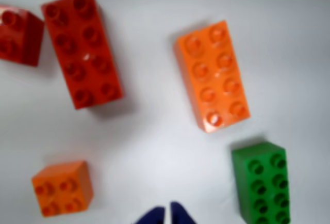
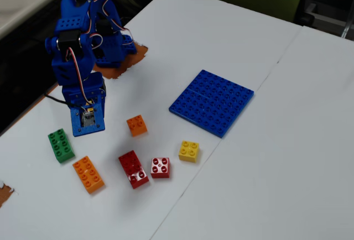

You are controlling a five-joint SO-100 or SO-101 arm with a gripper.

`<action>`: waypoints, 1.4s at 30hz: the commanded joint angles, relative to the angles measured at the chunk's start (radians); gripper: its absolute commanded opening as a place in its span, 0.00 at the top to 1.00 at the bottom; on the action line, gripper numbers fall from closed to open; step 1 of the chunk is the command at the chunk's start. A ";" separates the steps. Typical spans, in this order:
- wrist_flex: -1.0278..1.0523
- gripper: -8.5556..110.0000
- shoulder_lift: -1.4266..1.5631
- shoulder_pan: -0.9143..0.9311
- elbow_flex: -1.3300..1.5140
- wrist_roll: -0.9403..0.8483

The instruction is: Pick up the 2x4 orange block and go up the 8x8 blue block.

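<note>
Hovering my gripper (image 1: 166, 214) over scattered bricks.
Fingertips nearly together, empty; 2x4 orange block (image 1: 212, 75) sits upper right in wrist view.

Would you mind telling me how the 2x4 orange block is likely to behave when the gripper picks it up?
The 2x4 orange block looks like rigid moulded plastic, so it should stay stiff. Its glossy sides may be a little slippery. It lies flat with studs up, so tipping or rolling seems unlikely, and it is probably light.
</note>
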 commanded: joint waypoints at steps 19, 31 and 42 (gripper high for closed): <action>-0.087 0.92 -0.373 0.158 -0.479 -0.710; -0.230 0.89 -0.491 0.098 -0.611 -0.495; -0.187 0.79 -0.581 0.103 -0.615 -0.417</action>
